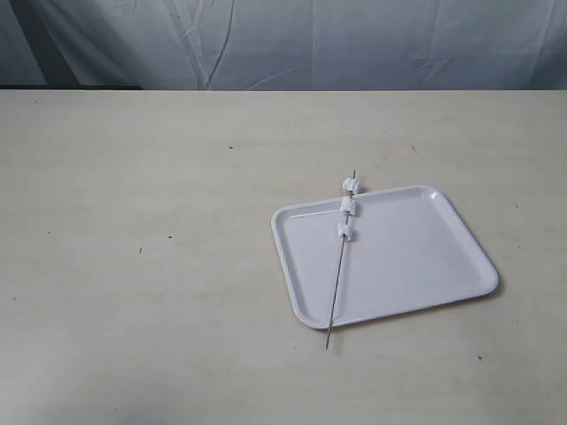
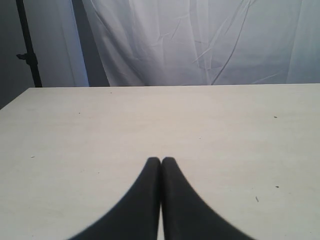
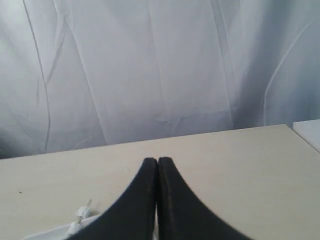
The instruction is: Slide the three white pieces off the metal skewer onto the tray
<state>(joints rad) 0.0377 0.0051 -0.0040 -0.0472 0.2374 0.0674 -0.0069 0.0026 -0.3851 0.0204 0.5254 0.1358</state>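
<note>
A metal skewer (image 1: 339,266) is lying across a white tray (image 1: 416,257), with three white pieces (image 1: 348,207) sitting threaded near its far end. The left gripper (image 2: 161,160) and right gripper (image 3: 157,160) are hanging closed and empty. Work seems not yet begun; one gripper would need opening to pinch the skewer's bare end.

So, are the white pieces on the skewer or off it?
On it: all three pieces are threaded on the skewer, none loose on the tray.

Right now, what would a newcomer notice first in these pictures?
A glossy white tray lies on the table, right of centre in the exterior view. The metal skewer lies diagonally across its left side, overhanging both rims, with the three white pieces threaded near the far end. The left claw and right claw are shut, empty.
</note>
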